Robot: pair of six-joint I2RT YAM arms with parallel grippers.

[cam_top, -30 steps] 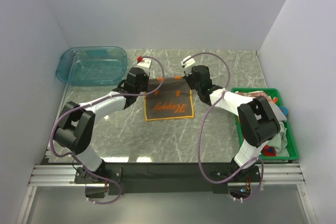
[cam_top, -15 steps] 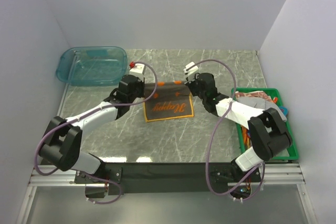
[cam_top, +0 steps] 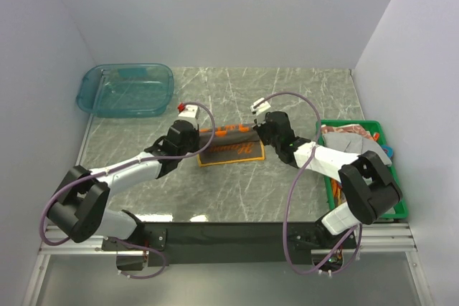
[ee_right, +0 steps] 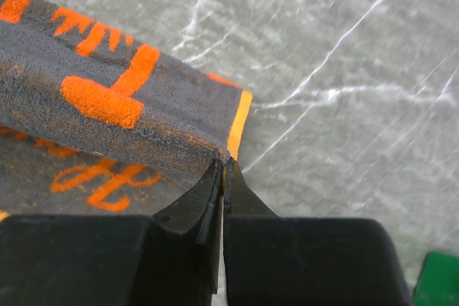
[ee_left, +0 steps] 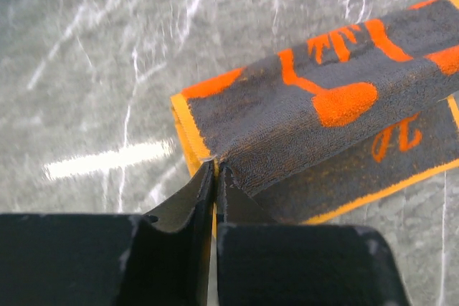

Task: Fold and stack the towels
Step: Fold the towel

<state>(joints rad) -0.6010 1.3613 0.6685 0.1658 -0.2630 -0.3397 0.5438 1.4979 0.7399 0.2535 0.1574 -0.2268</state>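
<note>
A dark grey towel [cam_top: 231, 150] with orange lettering lies mid-table, its far edge drawn over toward the near edge in a fold. My left gripper [cam_top: 198, 135] is shut on the towel's left corner; in the left wrist view the gripper [ee_left: 215, 167] pinches the orange-hemmed edge of the towel [ee_left: 301, 116]. My right gripper [cam_top: 257, 134] is shut on the right corner; in the right wrist view the gripper [ee_right: 224, 163] nips the hem of the towel [ee_right: 122, 105]. The lifted layer hangs a little above the lower layer. More towels [cam_top: 353, 138] lie heaped in the crate.
A clear teal tub [cam_top: 126, 89] stands at the back left. A green crate [cam_top: 399, 204] sits at the right edge of the table, close to my right arm; its corner [ee_right: 439, 279] shows in the right wrist view. Grey marble table [cam_top: 215, 191] spreads before the arms.
Both grippers have come toward the near edge, carrying the towel's far edge with them, so the towel now shows as a narrower folded band.
</note>
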